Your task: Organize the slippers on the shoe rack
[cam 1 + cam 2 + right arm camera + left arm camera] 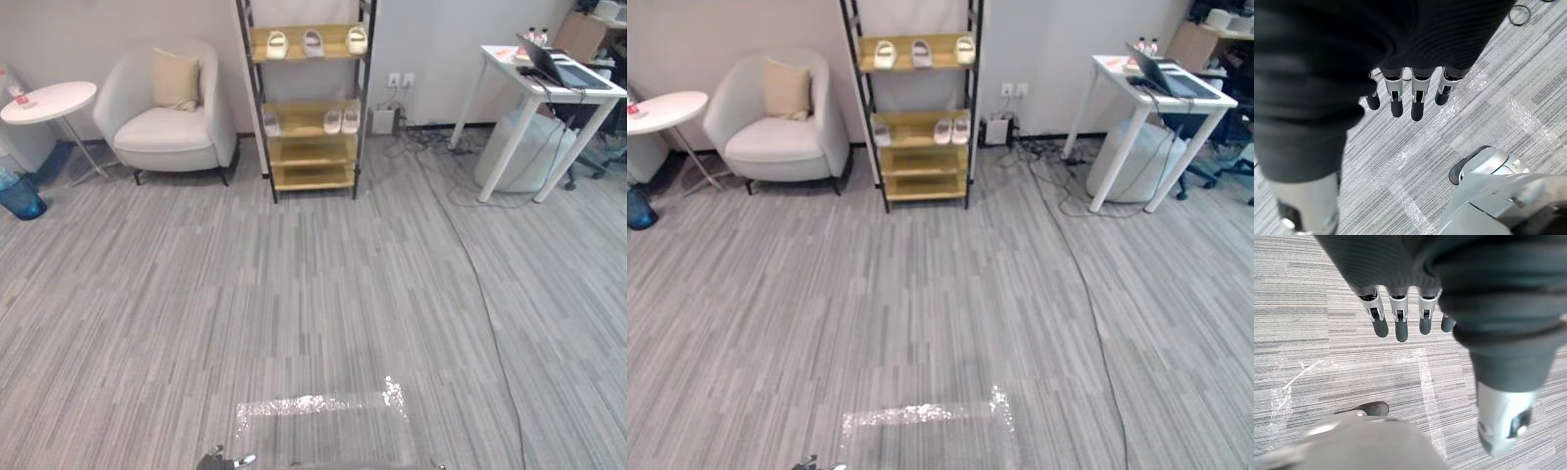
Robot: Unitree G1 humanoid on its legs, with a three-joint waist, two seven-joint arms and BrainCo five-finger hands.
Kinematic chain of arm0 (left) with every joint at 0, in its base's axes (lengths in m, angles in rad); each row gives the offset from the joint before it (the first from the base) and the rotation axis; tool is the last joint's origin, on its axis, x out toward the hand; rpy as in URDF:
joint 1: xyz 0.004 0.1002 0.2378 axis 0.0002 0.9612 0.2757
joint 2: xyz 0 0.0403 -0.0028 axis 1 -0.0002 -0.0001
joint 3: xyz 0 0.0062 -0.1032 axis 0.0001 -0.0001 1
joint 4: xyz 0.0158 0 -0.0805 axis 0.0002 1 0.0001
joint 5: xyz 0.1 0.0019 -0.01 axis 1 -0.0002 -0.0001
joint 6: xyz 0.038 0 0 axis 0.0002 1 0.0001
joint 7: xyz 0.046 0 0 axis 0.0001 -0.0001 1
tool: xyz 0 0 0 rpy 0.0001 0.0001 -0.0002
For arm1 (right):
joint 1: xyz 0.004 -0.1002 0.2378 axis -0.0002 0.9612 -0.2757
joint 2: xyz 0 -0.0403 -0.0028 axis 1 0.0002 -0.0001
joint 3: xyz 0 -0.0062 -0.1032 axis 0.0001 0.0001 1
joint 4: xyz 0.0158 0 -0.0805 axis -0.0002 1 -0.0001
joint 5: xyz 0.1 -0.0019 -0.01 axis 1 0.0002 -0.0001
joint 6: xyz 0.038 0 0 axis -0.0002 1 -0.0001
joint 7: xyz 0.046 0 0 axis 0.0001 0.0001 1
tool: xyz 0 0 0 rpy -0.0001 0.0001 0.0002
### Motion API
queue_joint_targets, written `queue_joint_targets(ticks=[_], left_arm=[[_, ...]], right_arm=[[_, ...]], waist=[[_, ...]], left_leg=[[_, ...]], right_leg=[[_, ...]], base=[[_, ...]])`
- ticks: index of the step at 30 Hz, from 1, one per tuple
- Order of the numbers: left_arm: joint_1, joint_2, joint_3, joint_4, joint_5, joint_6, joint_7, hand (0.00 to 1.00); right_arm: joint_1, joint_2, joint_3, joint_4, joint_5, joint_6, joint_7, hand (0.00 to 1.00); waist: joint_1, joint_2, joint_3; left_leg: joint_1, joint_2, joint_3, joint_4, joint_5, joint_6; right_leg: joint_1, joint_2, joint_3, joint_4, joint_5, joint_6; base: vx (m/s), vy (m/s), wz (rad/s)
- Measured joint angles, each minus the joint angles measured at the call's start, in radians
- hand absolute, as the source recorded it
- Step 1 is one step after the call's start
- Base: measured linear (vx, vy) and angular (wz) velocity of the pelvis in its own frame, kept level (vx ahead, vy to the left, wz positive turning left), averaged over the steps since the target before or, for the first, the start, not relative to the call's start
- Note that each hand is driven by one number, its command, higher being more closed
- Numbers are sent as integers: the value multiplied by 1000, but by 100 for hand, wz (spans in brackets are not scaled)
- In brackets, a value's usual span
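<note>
The shoe rack, black frame with wooden shelves, stands against the far wall. Three pale slippers lie on its top shelf: one at the left, one in the middle, one at the right. The second shelf holds a single slipper at its left and a pair at its right. The two lower shelves are bare. My left hand hangs over the grey carpet with straight fingers and holds nothing. My right hand hangs the same way, empty. Both are far from the rack.
A white armchair with a cushion stands left of the rack, with a round side table and a blue bin further left. At the right are a white desk with a laptop, and floor cables. Shiny tape marks the carpet.
</note>
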Motion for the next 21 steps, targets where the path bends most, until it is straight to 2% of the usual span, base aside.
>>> queue_joint_targets(ticks=[10, 14, 21], left_arm=[[-27, 3, 0, 13, 36, -10, 0, 0], [-29, 4, 0, 14, 41, -10, 5, 0], [-30, 4, -1, 14, 46, -9, 17, 0]], right_arm=[[-77, -1, -9, 9, -143, 0, -17, 0], [-82, -2, -9, 9, -215, 1, -21, 0], [-98, -4, 0, 9, -255, 1, -28, 0]], waist=[[0, -5, 38], [0, -7, 43], [1, -8, 54]], left_leg=[[36, -1, -6, -30, 2, -3], [39, -1, -28, -59, 22, -9], [38, 0, -38, -79, 35, -14]], right_leg=[[51, -1, -14, -48, 3, 5], [50, -1, -37, -53, 3, 5], [50, 0, -47, -57, 3, 5]], base=[[52, 0, 4], [-2, -19, 15], [-1, -12, 4]])
